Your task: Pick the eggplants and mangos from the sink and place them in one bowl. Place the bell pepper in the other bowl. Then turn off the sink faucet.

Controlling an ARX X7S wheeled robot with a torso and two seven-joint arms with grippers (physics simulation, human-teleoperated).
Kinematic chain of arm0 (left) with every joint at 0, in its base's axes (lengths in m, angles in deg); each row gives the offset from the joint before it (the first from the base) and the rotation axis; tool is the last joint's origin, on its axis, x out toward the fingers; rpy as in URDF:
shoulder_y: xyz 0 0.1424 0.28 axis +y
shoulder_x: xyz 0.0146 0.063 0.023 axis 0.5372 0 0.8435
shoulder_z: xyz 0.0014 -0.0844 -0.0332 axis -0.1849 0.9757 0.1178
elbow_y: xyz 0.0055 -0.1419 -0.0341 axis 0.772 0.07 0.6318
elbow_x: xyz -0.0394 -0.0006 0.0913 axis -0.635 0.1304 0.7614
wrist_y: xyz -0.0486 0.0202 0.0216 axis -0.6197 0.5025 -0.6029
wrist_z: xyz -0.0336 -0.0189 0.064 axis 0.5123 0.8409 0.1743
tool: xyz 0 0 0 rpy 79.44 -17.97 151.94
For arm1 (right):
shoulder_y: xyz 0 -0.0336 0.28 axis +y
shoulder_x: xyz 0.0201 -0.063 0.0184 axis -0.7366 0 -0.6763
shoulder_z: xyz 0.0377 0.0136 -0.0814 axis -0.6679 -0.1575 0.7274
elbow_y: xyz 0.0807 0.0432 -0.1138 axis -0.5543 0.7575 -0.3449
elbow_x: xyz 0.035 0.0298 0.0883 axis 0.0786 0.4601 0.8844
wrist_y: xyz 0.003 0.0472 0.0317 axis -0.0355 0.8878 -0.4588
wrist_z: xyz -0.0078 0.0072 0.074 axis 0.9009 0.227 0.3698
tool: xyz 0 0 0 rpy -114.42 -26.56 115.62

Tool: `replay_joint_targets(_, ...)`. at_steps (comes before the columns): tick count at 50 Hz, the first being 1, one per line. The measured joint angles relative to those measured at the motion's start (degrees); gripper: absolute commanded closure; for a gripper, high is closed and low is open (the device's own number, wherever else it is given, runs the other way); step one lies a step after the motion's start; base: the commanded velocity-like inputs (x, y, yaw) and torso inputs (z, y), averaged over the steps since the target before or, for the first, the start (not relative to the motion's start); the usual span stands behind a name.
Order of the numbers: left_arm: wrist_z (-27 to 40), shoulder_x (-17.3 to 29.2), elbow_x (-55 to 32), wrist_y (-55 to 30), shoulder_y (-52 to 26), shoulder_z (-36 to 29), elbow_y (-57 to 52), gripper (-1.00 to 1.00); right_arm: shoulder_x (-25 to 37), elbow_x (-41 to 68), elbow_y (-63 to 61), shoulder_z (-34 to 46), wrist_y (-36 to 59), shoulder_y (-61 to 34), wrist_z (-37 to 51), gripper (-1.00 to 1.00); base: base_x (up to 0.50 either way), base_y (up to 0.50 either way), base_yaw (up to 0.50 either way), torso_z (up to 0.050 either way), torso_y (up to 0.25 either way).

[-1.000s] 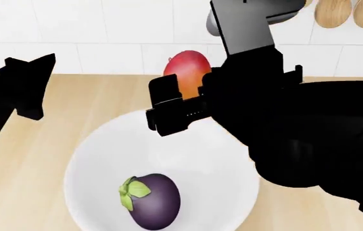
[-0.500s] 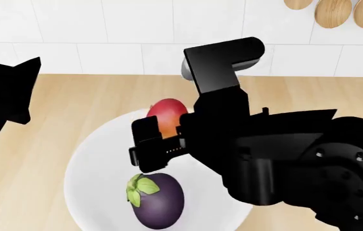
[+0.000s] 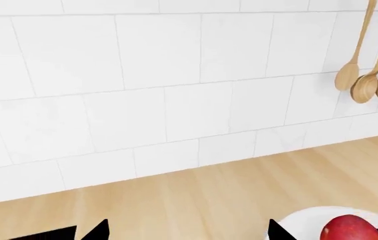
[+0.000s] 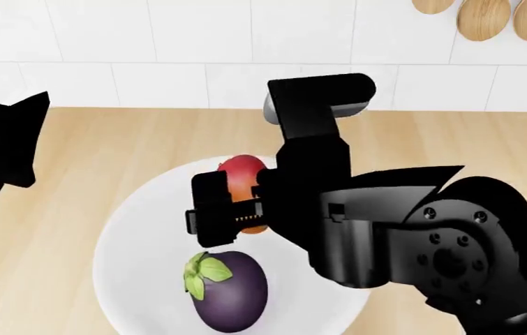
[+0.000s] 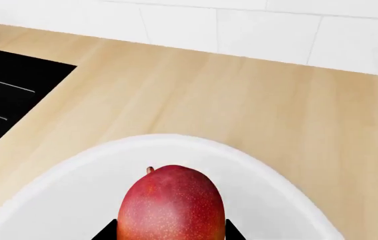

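A wide white bowl (image 4: 137, 237) sits on the wooden counter, with the dark purple eggplant (image 4: 230, 292) lying in its near part. My right gripper (image 4: 244, 209) is shut on the red-to-orange mango (image 4: 243, 173), holding it low inside the bowl just behind the eggplant. In the right wrist view the mango (image 5: 170, 202) fills the gap between the black fingers (image 5: 108, 233), above the bowl (image 5: 276, 195). My left gripper (image 4: 7, 139) hovers off to the left, open and empty (image 3: 185, 235). The bell pepper and the faucet are out of view.
A corner of the black sink (image 5: 8, 85) shows beside the bowl in the right wrist view. Wooden spoons (image 4: 486, 17) hang on the white tiled wall at the back right. Bare wooden counter (image 4: 114, 139) surrounds the bowl.
My right gripper has come down with the mango from above the bowl's far rim into the bowl, close to the eggplant. The left gripper has drifted slightly left.
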Motion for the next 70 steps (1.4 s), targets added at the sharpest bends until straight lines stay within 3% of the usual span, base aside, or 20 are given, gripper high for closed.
replay_joint_targets(19,-0.6,1.0,0.3,1.0,1.7,0.3,-0.2,-1.00,-2.2,-2.2,5.1,1.6,-1.8,0.7,-2.8,1.00,0.00,0.00,0.00,0.000,0.000)
replay_joint_targets(20,-0.6,1.0,0.3,1.0,1.8,0.3,-0.3,-1.00,-2.2,-2.2,5.2,1.6,-1.9,0.8,-2.8,-1.00,0.00,0.00,0.00,0.000,0.000)
replay_joint_targets(45,-0.2,1.0,0.2,1.5,2.3,0.4,-0.4,-1.00,-0.6,-0.4,1.0,-1.1,-1.3,-3.5,0.7,-1.00,0.00,0.00,0.00,0.000,0.000)
replay_joint_targets(53,-0.4,0.6,0.5,1.5,2.1,0.1,-0.1,-1.00,6.3,0.0,-9.6,-4.8,-2.1,-3.8,3.9,-1.00,0.00,0.00,0.00,0.000,0.000)
replay_joint_targets(70,-0.7,-0.2,2.4,2.9,3.3,-0.4,-1.7,-1.00,21.0,-0.6,-29.4,-13.8,-9.0,6.4,7.9,-1.00,0.00,0.00,0.00,0.000,0.000)
